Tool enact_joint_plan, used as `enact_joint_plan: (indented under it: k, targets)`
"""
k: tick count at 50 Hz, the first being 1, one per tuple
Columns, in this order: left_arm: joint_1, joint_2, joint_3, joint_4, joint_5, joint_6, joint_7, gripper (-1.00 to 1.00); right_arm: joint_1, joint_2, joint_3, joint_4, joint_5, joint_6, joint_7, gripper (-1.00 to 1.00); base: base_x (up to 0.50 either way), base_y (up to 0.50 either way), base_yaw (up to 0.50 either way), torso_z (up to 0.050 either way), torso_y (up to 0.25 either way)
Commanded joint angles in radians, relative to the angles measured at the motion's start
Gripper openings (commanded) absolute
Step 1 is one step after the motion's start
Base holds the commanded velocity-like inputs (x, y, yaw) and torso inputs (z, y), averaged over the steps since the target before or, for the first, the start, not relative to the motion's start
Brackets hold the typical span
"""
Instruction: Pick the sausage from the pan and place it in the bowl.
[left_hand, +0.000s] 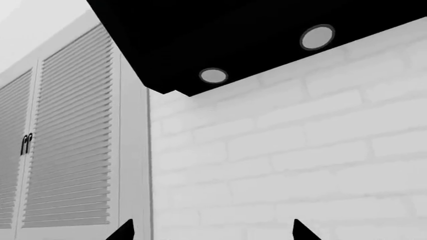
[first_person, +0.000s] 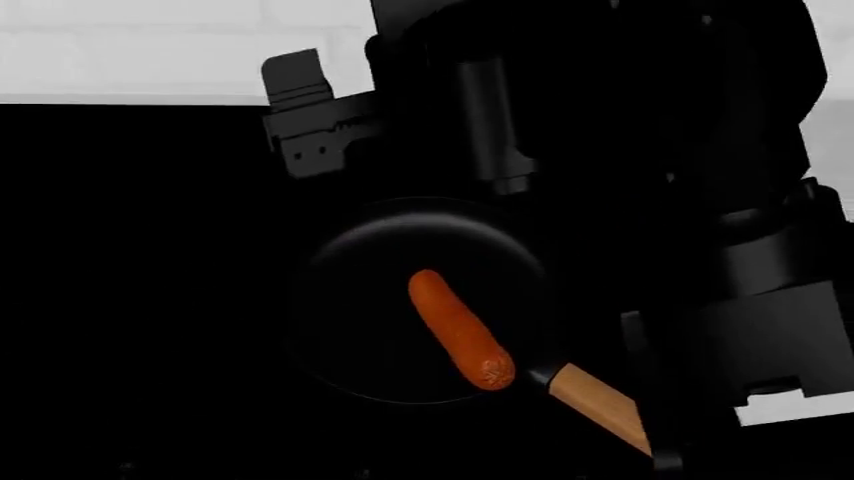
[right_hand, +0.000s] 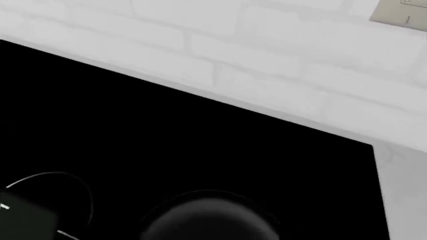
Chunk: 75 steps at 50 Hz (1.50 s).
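Sausage: the orange-red sausage (first_person: 458, 328) is being seen lying inside the pan, tilted diagonally, with one rounded end near the pan's middle and the other end close to the rim where the handle joins.
Pan: the round black pan (first_person: 354, 262) is being seen resting on the black surface (first_person: 134, 300); its light-tan wooden handle (first_person: 601, 407) is being partly covered at its far end by a dark arm part. In the right wrist view only a dark rounded shape (right_hand: 210, 220) is being shown at the frame edge, probably the pan.
Bowl: not being shown in any view.
Left gripper: only two dark tips of the left gripper (left_hand: 213, 231) are being shown in the left wrist view, set well apart, so the fingers are being held wide with nothing between them; they are being pointed at a white brick wall (left_hand: 300, 160), beside louvred cabinet doors (left_hand: 67, 150) and under a black hood (left_hand: 233, 35) with two round lights.
Right gripper: its fingers are not being shown clearly in any view, so their state cannot be told.
Arms: dark arm bodies (first_person: 641, 130) are being seen over the far side of the pan in the head view.
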Motion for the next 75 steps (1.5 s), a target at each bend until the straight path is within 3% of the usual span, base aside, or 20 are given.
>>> enact_joint_plan:
  k: [1,22,75]
  targets:
    - [0.009,0.015,-0.025,-0.008,0.029,0.001,0.020,1.00,-0.099,-0.009,0.050,-0.089,0.074,0.071,0.122,1.00,0.00,0.00,0.00,0.000,0.000]
    - [0.063,0.010,-0.035,-0.013,0.045,0.036,0.024,1.00,-0.181,0.026,0.047,-0.214,0.238,0.122,0.277,1.00,0.00,0.00,0.00,0.000,0.000]
    - [0.089,0.030,-0.002,-0.029,0.096,0.044,0.018,1.00,-0.201,0.111,-0.174,-0.223,0.153,0.058,0.037,1.00,0.00,0.00,0.00,0.000,0.000]
